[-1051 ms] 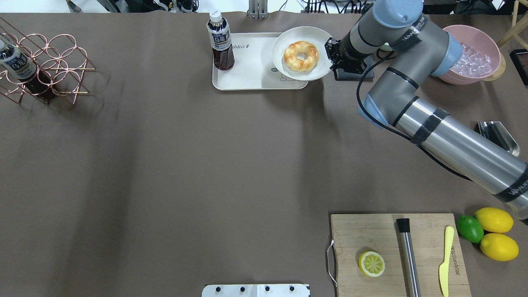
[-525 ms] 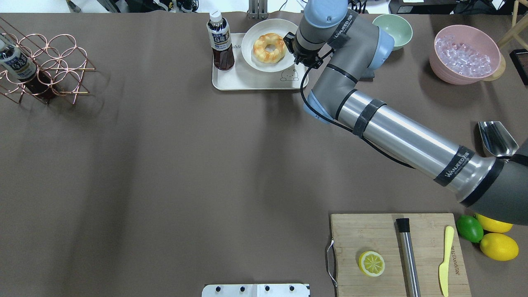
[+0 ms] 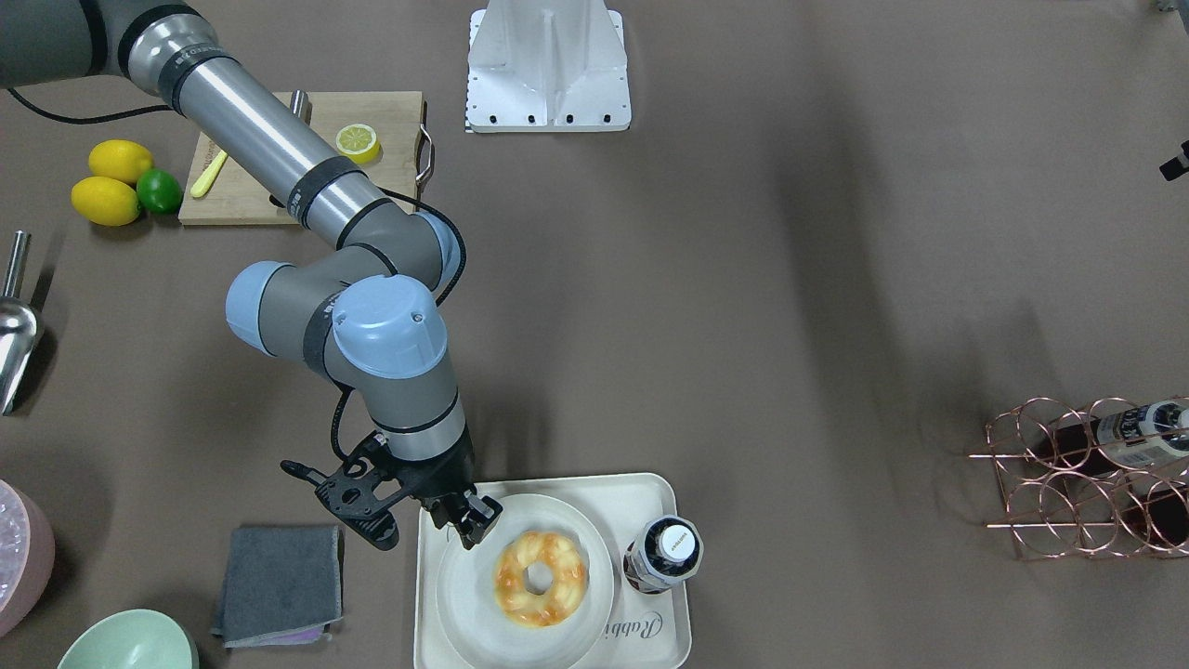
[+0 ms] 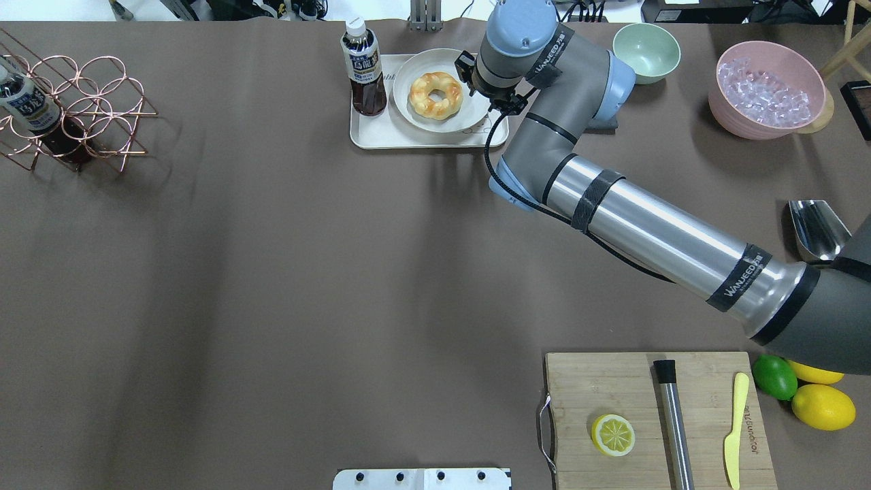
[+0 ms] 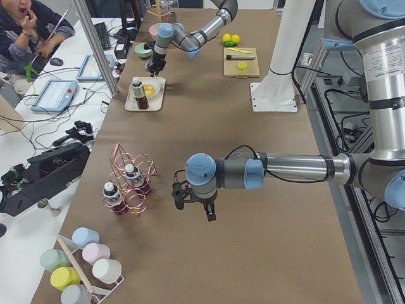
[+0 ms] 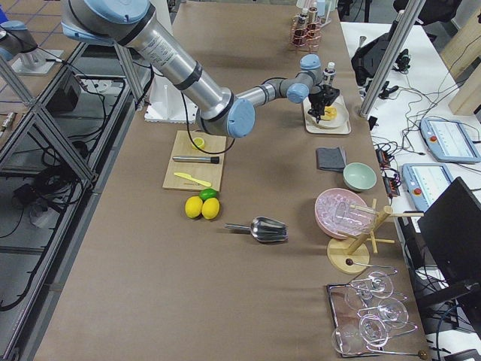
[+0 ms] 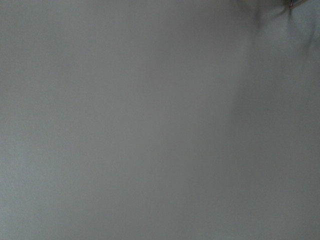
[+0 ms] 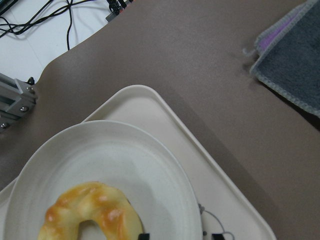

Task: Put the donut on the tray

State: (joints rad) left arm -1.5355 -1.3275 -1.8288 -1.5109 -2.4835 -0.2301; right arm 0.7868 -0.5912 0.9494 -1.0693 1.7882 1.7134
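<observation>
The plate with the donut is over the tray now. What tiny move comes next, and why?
Probably back the right end effector, which is already open around the rim of the plate, away. The plate, carrying the donut, already lies within the tray beside the bottle; whether it fully rests there is unclear.

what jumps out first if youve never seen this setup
The long right arm reaches across to the table's far edge, its pincer at the rim of a plate. On that plate lies a golden donut, over a tray that also bears a dark bottle. A copper rack stands at the far left corner.
</observation>
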